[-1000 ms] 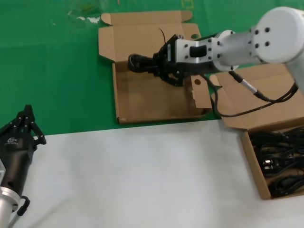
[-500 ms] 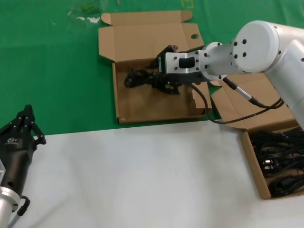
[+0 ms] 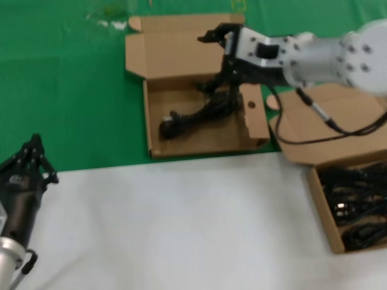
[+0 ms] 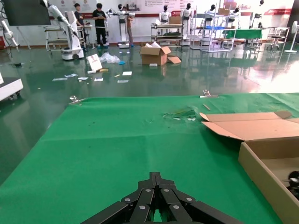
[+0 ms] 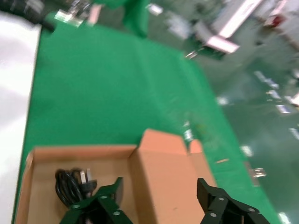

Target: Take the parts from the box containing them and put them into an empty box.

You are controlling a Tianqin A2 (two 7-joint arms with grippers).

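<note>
One black power cord (image 3: 195, 116) lies loose on the floor of the wide box with punched holes (image 3: 205, 138). My right gripper (image 3: 208, 60) is open and empty, raised above the far side of that box in front of its lid. In the right wrist view its open jaws (image 5: 159, 189) straddle the box's back wall, and the cord (image 5: 70, 183) lies below them. Several more cords (image 3: 357, 208) fill the plain-lidded box (image 3: 319, 199) at the right. My left gripper (image 3: 34, 151) is shut and parked at the near left; it also shows in the left wrist view (image 4: 156, 177).
The green mat (image 3: 66, 103) lies under the holed box, and white table (image 3: 181, 223) spreads in front. The right box's open lid (image 3: 329, 130) lies flat beside the holed box's side flap (image 3: 254, 115). The right arm's cable (image 3: 314, 118) hangs over it.
My right gripper lowered the cord into the holed box, let it go, opened, and lifted up toward the lid. The cord now rests on the box floor. The left arm stayed still.
</note>
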